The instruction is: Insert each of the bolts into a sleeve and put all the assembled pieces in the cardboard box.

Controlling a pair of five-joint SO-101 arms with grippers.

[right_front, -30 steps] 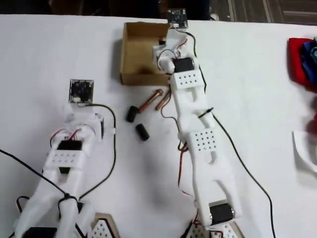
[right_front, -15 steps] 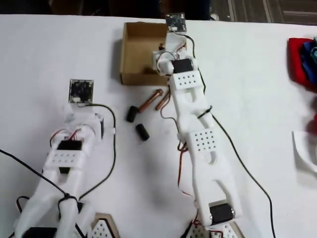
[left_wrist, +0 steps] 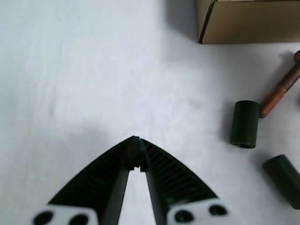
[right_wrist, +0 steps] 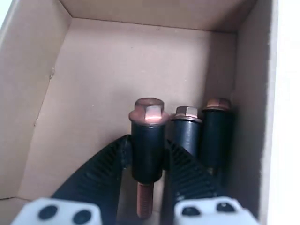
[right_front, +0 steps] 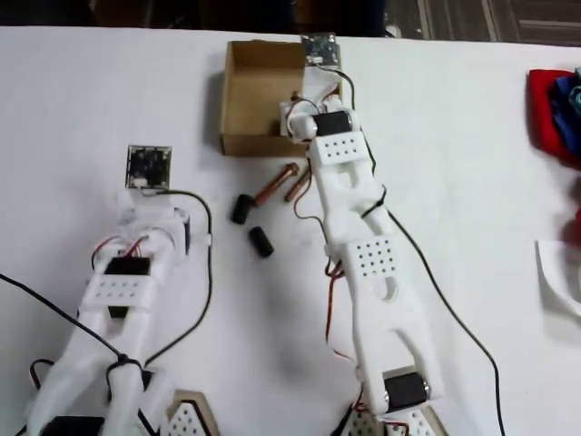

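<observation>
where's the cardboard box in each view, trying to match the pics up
High view: cardboard box at the top centre.
Left wrist view: one corner, beyond the loose sleeve.
Right wrist view: its floor and walls around the right gripper.
Shared landmark: the copper bolt lying just outside the box.

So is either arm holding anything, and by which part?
The right arm's fingers clamp the black cylindrical sleeve fitted around a copper-coloured metal bolt. The left arm's fingers hold nothing.
</observation>
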